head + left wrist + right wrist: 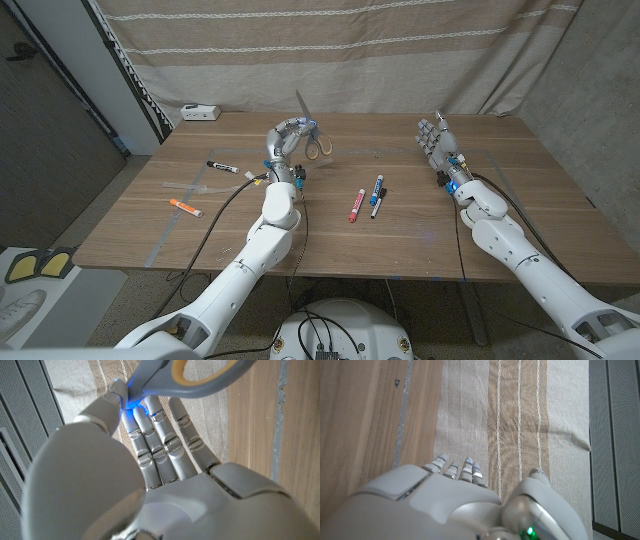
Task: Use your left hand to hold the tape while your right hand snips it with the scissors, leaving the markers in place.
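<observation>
My left hand [285,140] is raised above the middle of the table and pinches a pair of scissors [312,135]. Their yellow-lined handles hang to the right of the hand and the blades point up. In the left wrist view the fingertips [131,402] press the grey scissors [200,380] near the handle loop. A clear strip of tape [195,187] lies on the wood at the left. My right hand [437,140] stands upright at the right with fingers apart, holding nothing; its palm [460,505] shows in the right wrist view.
A black marker [222,166] and an orange marker [185,207] lie at the left. Red [356,204], blue [378,189] and white [375,209] markers lie in the middle. A white box [200,112] sits at the far left corner. A striped curtain [400,50] hangs behind.
</observation>
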`<state>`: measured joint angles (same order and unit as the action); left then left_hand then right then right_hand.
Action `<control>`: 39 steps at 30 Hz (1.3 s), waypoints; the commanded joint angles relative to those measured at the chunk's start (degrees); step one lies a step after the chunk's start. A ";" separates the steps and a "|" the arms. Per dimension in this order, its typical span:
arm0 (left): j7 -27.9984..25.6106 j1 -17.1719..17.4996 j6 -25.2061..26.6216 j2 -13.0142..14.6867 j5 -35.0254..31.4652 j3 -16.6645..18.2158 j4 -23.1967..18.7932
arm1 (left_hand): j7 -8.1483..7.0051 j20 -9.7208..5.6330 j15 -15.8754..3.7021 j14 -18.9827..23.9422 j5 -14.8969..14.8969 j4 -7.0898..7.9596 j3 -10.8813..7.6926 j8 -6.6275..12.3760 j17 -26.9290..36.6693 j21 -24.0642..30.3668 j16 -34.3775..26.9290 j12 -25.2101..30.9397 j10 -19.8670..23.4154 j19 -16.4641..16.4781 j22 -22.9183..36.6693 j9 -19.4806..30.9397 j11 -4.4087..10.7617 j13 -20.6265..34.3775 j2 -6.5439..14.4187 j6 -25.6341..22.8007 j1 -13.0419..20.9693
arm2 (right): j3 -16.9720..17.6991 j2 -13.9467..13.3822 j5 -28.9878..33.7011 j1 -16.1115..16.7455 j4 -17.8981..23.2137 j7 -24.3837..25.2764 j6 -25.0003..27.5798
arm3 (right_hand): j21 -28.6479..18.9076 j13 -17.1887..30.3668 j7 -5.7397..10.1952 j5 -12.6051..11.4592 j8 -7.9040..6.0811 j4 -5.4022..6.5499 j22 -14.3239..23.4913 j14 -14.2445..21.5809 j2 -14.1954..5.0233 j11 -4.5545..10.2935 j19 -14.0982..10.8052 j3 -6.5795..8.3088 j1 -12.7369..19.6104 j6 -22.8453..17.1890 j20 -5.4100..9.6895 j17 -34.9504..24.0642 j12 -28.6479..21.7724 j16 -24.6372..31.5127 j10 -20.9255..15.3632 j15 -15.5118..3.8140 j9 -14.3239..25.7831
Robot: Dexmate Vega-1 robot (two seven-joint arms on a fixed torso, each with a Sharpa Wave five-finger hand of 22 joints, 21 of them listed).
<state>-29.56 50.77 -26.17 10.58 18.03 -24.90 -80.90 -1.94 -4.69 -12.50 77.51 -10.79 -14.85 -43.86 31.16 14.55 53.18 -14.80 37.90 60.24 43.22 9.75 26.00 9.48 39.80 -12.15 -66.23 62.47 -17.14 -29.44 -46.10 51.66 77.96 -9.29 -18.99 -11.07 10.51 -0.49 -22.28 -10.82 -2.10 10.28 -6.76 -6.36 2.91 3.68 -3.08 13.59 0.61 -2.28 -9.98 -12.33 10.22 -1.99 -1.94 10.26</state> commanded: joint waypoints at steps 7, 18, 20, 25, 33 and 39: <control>1.80 -0.24 -0.40 -1.23 4.29 0.72 -0.17 | 1.63 -3.18 -0.46 0.94 -0.32 4.94 -5.29 0.57 0.14 0.03 0.08 -0.03 0.43 -0.34 0.15 2.75 0.40 0.12 1.91 -1.68 1.37 | 0.27 1.05 -0.14 -0.62 -0.76 -0.63 -1.66 | -0.43 0.14 0.15 0.23 -0.33 -0.18 0.07 0.28 -0.68 0.45 -0.06 0.07 0.26 -0.27 -0.19 -0.17 -0.35 0.40 -0.24 -0.80 0.16; 3.79 -0.95 0.75 -2.66 9.00 0.99 0.20 | 1.64 -3.30 -0.45 1.02 -0.16 4.92 -5.43 0.78 -0.02 0.06 0.22 -0.13 0.37 -0.40 0.17 3.10 0.50 0.05 1.91 -1.66 1.24 | -0.60 0.38 0.29 -0.81 -0.21 -1.53 -0.51 | -0.58 0.17 0.53 0.25 -1.06 -0.69 0.10 0.90 -0.89 -0.04 -0.64 0.52 1.23 -2.28 -1.51 -0.17 -0.36 0.49 -0.38 -0.20 0.19; 3.89 -1.17 0.54 -2.71 8.88 0.86 0.27 | 1.61 -3.35 -0.47 1.02 -0.13 4.88 -5.48 0.86 -0.05 0.06 0.27 -0.24 0.50 -0.44 0.17 3.22 0.54 -0.20 1.88 -1.70 1.23 | -0.74 0.37 0.34 -0.85 -0.09 -1.67 -0.43 | -0.55 0.20 1.06 0.25 -1.45 -0.96 0.11 1.01 -0.91 0.18 -0.63 0.70 1.70 -3.42 -1.47 -0.17 -0.43 0.48 -0.59 -0.18 0.21; 4.35 -1.91 0.72 -3.21 9.83 0.85 0.87 | 1.52 -3.38 -0.48 1.05 -0.09 4.89 -5.51 0.94 -0.16 0.09 0.35 -0.28 0.65 -0.45 0.18 3.37 0.56 -0.35 1.87 -1.67 1.14 | -1.03 0.31 0.73 -0.97 0.30 -1.46 -0.27 | -0.48 0.24 2.87 0.30 -2.39 -1.57 0.14 1.04 -0.96 1.41 -0.61 1.13 2.77 -6.93 -1.65 -0.18 -0.62 0.37 -1.20 -0.18 0.25; 6.01 -2.82 1.44 -4.04 12.75 0.88 1.18 | 1.54 -3.46 -0.51 1.19 -0.03 4.83 -5.57 1.12 -0.17 0.15 0.35 -0.16 0.75 -0.46 0.19 3.61 0.59 -0.20 1.81 -1.78 1.09 | -2.21 -2.25 3.95 -1.20 2.40 -1.53 0.39 | -0.32 0.25 3.64 0.12 -3.67 -3.05 0.11 1.01 -1.01 1.19 -0.41 2.05 5.27 -11.73 -1.70 -0.14 -0.52 0.26 -1.16 -0.21 0.25; 6.86 -3.60 1.65 -4.65 14.06 0.78 2.03 | 1.52 -3.51 -0.51 1.22 0.00 4.82 -5.62 1.23 -0.20 0.18 0.37 -0.15 0.82 -0.48 0.19 3.78 0.64 -0.21 1.78 -1.80 1.04 | -2.33 -2.65 4.80 -0.85 3.28 -1.38 -0.56 | -0.24 0.25 4.16 -0.16 -3.82 -3.81 0.09 0.79 -0.66 1.43 -0.25 2.31 6.38 -12.76 -1.79 -0.11 -0.42 0.15 -0.98 -0.33 0.24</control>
<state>-24.40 48.37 -25.04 6.97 29.24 -24.02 -79.82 -1.80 -4.41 -12.29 77.72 -10.79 -15.08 -44.09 31.71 14.25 53.18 -14.43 37.90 60.33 42.96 9.73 26.00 9.42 39.54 -12.17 -66.09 62.48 -18.79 -30.65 -43.35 50.55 79.25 -11.03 -19.26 -11.52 10.51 3.59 -22.00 -14.21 -5.31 10.26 -5.93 -6.95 3.71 3.27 -0.78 19.04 -11.28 -3.91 -9.98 -12.81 10.42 -3.15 -2.14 10.26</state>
